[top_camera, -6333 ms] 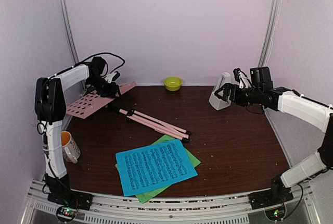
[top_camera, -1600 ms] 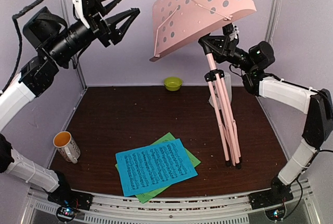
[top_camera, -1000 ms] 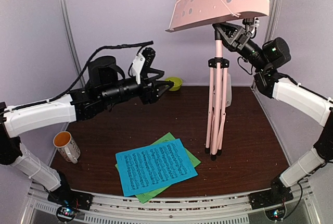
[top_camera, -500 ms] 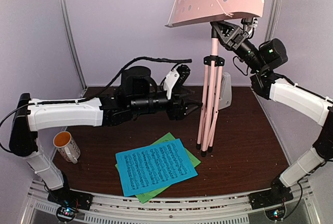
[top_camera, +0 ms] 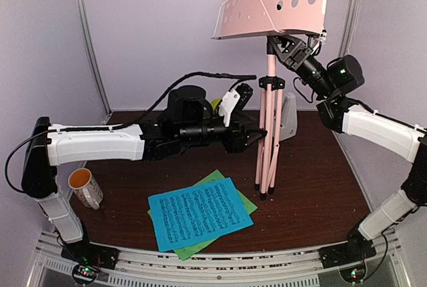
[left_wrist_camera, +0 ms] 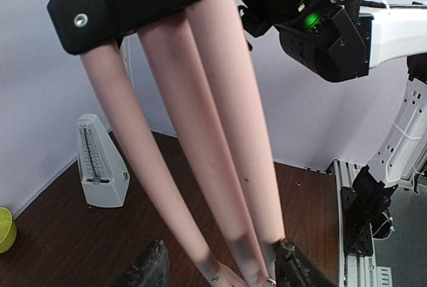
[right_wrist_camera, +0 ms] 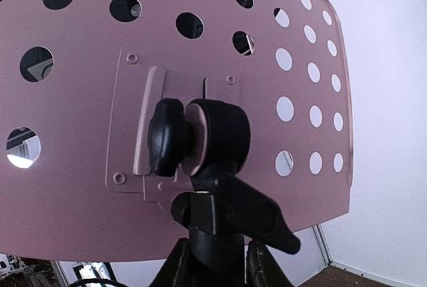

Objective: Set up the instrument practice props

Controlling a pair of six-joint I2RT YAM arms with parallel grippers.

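The pink perforated music stand is upright, its three legs folded together with the feet on the table. My right gripper is shut on the black neck joint under the tray. My left gripper reaches in from the left, its jaws open astride the legs; the right finger touches a leg, the left finger stands apart. The blue music sheet lies on the green one at the front. The white metronome stands behind the stand.
A white mug with an orange inside stands at the table's left edge. The lime-green bowl sits by the back wall, mostly hidden behind my left arm in the top view. Metal frame posts rise at both back corners.
My left arm has reached further right until its fingers straddle the stand's legs, and the jaws have widened a little. The stand went from lying on the table to standing upright; the right gripper has shut on its neck.
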